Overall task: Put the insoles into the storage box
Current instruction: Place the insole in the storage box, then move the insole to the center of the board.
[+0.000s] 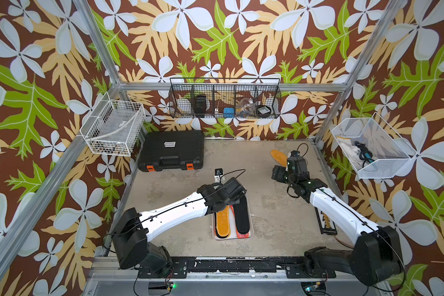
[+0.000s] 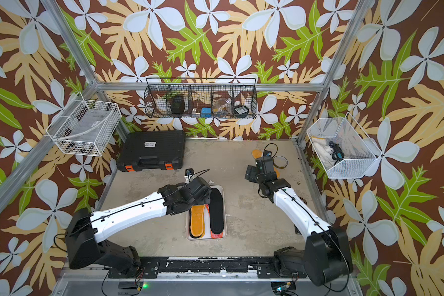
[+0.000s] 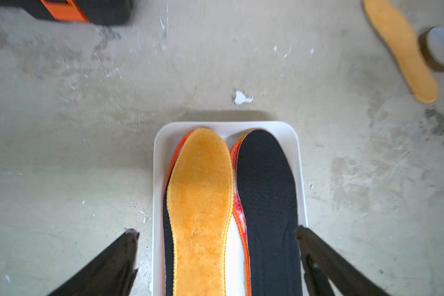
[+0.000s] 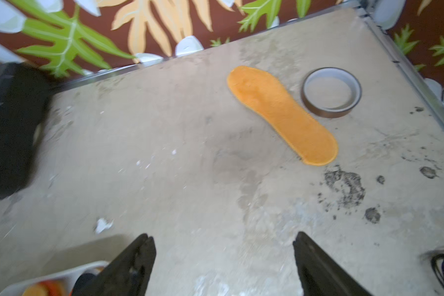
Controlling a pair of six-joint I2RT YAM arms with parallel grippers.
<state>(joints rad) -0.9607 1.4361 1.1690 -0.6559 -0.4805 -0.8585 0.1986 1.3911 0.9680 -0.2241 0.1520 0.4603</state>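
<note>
Wide open and empty over the shallow white plastic storage box [image 3: 226, 124], left gripper [image 3: 215, 230]; inside, fuzzy orange-yellow, black and red-white insoles [image 3: 200, 205] stacked; right gripper [image 4: 223, 234] parted too; at one o'clock from the box, one loose orange-yellow insole [image 1: 278, 156] beside a brown tape roll [image 4: 330, 113].

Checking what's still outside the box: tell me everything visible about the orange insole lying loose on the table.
The loose orange insole is one flat foot-shaped pad, fuzzy orange-yellow on top with a slightly darker edge, soft-looking like fleece. It lies flat, fuzzy side up, on the table toward its far right corner. A tape roll sits right beside its middle; whether they touch is unclear. The open right claw hangs apart from it, and nothing grips it.
</note>
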